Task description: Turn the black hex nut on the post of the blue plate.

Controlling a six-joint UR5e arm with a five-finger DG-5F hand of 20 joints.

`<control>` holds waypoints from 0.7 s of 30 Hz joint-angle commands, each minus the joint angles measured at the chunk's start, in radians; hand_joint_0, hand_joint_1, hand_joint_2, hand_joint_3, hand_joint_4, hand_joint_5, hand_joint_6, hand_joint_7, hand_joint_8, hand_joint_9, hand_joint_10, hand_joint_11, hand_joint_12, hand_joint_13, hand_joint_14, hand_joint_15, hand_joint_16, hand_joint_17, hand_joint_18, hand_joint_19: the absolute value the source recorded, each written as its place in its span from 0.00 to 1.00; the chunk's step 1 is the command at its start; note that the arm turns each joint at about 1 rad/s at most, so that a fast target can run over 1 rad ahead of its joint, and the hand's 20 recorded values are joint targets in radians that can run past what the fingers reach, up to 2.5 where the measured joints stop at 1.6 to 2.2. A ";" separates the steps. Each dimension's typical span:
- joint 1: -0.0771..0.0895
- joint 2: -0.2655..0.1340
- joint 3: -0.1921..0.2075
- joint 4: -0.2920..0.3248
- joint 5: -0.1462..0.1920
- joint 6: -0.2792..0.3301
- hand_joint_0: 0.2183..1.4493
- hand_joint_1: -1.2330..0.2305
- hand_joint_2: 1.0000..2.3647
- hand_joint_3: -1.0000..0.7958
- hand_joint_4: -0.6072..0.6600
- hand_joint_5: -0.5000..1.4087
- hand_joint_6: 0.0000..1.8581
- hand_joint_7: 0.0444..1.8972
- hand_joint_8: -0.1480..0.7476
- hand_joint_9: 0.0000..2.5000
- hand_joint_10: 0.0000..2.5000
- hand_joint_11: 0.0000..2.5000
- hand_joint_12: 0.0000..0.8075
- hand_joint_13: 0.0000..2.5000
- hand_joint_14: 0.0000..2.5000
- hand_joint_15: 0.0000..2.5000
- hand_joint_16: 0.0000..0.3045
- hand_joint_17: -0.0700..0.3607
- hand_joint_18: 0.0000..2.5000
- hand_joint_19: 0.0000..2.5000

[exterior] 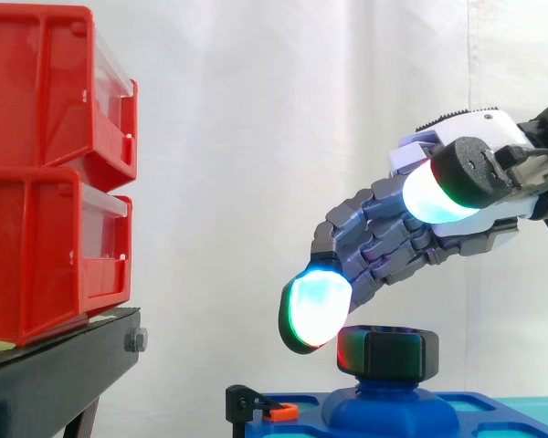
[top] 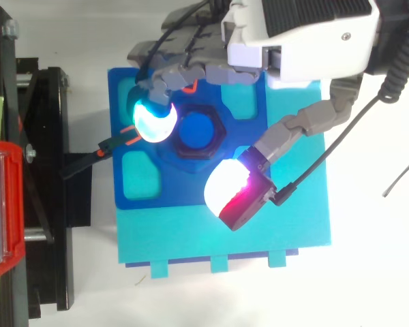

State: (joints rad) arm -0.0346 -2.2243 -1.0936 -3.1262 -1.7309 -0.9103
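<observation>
Black hex nut [exterior: 388, 354] on a blue post [top: 195, 131] of a blue plate [top: 140, 178] over a turquoise base [top: 286, 218]; grey-and-white hand [exterior: 393, 239], pads [exterior: 315, 308] glowing cyan-white edged green and red; red bins [exterior: 36, 182], black stand [exterior: 55, 374], white curtain [exterior: 256, 137]

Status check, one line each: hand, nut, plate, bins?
Hand: open, fingers spread over the nut, not touching it.
Nut: seated on the post, free.
Plate: lying flat, bearing the post.
Bins: stacked two high on the stand.
</observation>
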 commanded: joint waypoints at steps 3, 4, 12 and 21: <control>-0.007 0.000 0.000 0.000 -0.012 0.001 0.17 0.57 0.00 0.28 0.86 0.12 0.27 0.42 0.69 0.10 0.00 0.02 0.70 0.13 0.00 0.17 0.23 0.52 0.05 0.13; -0.007 0.000 0.000 0.000 -0.012 0.001 0.17 0.57 0.00 0.28 0.86 0.12 0.27 0.42 0.69 0.10 0.00 0.02 0.70 0.13 0.00 0.17 0.23 0.52 0.05 0.13; -0.019 0.000 0.000 0.000 -0.035 0.001 0.17 0.57 0.00 0.28 0.86 0.12 0.27 0.42 0.70 0.10 0.00 0.02 0.70 0.13 0.00 0.17 0.23 0.52 0.06 0.13; -0.034 0.000 0.000 0.000 -0.058 -0.001 0.17 0.57 0.00 0.28 0.86 0.12 0.27 0.41 0.70 0.10 0.00 0.02 0.70 0.13 0.00 0.17 0.22 0.52 0.06 0.13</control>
State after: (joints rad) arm -0.0632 -2.2242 -1.0937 -3.1262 -1.7821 -0.9104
